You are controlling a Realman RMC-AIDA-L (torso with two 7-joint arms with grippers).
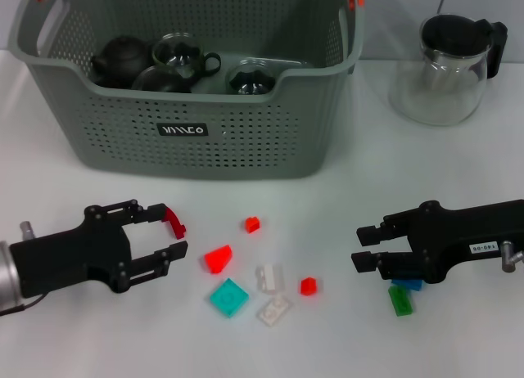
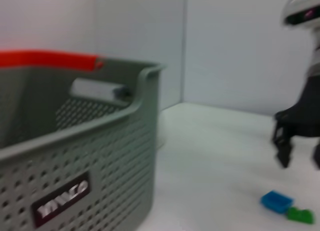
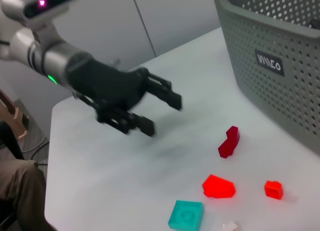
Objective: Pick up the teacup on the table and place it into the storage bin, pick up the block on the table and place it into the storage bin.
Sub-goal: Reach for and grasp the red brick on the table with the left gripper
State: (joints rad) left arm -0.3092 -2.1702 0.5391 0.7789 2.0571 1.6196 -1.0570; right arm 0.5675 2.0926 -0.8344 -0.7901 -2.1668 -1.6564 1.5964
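The grey-green storage bin (image 1: pixel 188 141) stands at the back of the white table (image 1: pixel 327 206) and holds two glass teacups (image 1: pixel 176 52) beside a dark teapot (image 1: pixel 119 60). Several blocks lie in front of it: a red curved block (image 1: pixel 173 222), a red wedge (image 1: pixel 218 258), a teal square (image 1: pixel 228 297), small red ones (image 1: pixel 252 224) and white ones (image 1: pixel 270 277). My left gripper (image 1: pixel 168 235) is open at the left, its fingers just short of the curved block (image 3: pixel 229 142), which rests on the table. At the right, my right gripper (image 1: pixel 364 247) hangs open and empty.
A glass pitcher (image 1: pixel 446 67) with a black lid stands at the back right. A blue block (image 1: pixel 407 284) and a green block (image 1: pixel 400 300) lie under my right arm, also seen from the left wrist as the blue block (image 2: pixel 276 201). The bin wall (image 2: pixel 100 161) is close to my left wrist.
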